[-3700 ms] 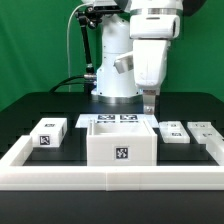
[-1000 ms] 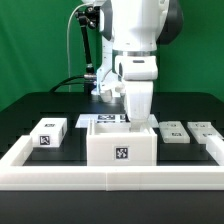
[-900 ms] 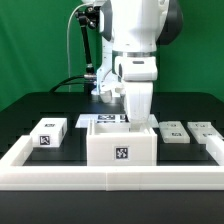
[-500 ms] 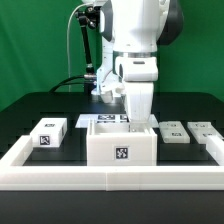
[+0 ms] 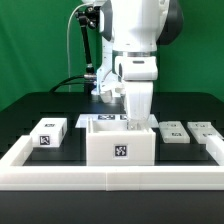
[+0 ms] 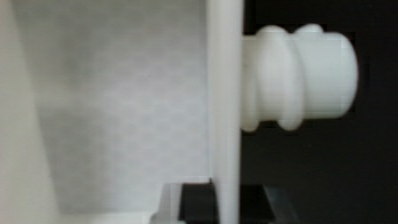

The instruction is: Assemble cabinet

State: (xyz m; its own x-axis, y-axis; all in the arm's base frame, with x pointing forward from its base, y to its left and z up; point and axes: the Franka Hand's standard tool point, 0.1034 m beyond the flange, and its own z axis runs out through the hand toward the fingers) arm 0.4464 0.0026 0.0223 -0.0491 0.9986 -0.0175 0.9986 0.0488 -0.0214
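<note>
The cabinet shell (image 5: 118,148), a white open-topped box with a tag on its front, stands at the table's middle. My gripper (image 5: 139,123) reaches straight down onto the shell's back wall, near its end on the exterior view's right. In the wrist view the thin white wall (image 6: 224,90) runs between my black fingers (image 6: 196,203), which press on both its faces. A white ribbed knob (image 6: 302,75) sticks out from the wall's outer side. My gripper (image 6: 222,203) is shut on this wall. A tagged drawer block (image 5: 49,133) lies on the exterior view's left.
Two small tagged white blocks (image 5: 175,134) (image 5: 203,130) lie on the exterior view's right. The marker board (image 5: 104,118) lies behind the shell. A low white rim (image 5: 110,179) frames the table's front and sides. The arm's base stands at the back.
The arm came from above the right side down onto the shell's wall. In the last half second the shell has shifted slightly up and to the exterior view's left.
</note>
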